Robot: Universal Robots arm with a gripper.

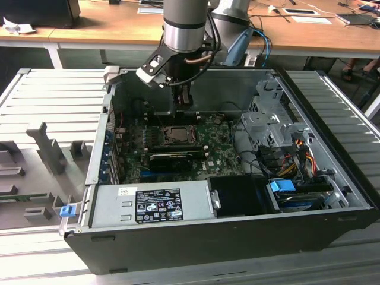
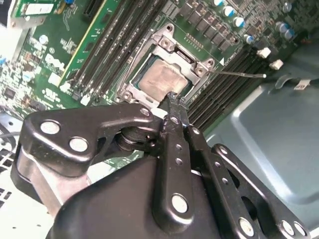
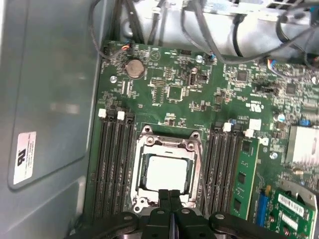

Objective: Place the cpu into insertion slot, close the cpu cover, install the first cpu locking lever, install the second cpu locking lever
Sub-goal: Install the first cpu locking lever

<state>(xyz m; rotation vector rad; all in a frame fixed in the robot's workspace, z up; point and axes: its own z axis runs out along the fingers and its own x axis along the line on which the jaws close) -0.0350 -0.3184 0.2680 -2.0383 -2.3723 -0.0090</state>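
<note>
The cpu (image 3: pixel 167 172) (image 2: pixel 162 79) lies flat in the insertion slot (image 1: pixel 178 135) on the green motherboard, its pale metal face up. The silvery cpu cover (image 3: pixel 167 144) (image 2: pixel 169 47) lies down around it as a frame. From one corner of the socket, a thin metal locking lever (image 2: pixel 239 74) sticks out over the memory slots. My gripper (image 3: pixel 169 196) (image 2: pixel 174 99) (image 1: pixel 185 110) hangs just above the socket's edge, shut, with its two black fingers pressed together and nothing between them. Its tips are close to the cover's rim; I cannot tell whether they touch it.
Memory slots (image 3: pixel 114 164) flank the socket, with a green memory stick (image 3: pixel 244 179) on one side. That memory stick stands in front of the socket. The power supply (image 1: pixel 151 205), drive cage (image 1: pixel 267 124), cables (image 1: pixel 291 160) and grey case wall (image 3: pixel 50 99) hem the board in.
</note>
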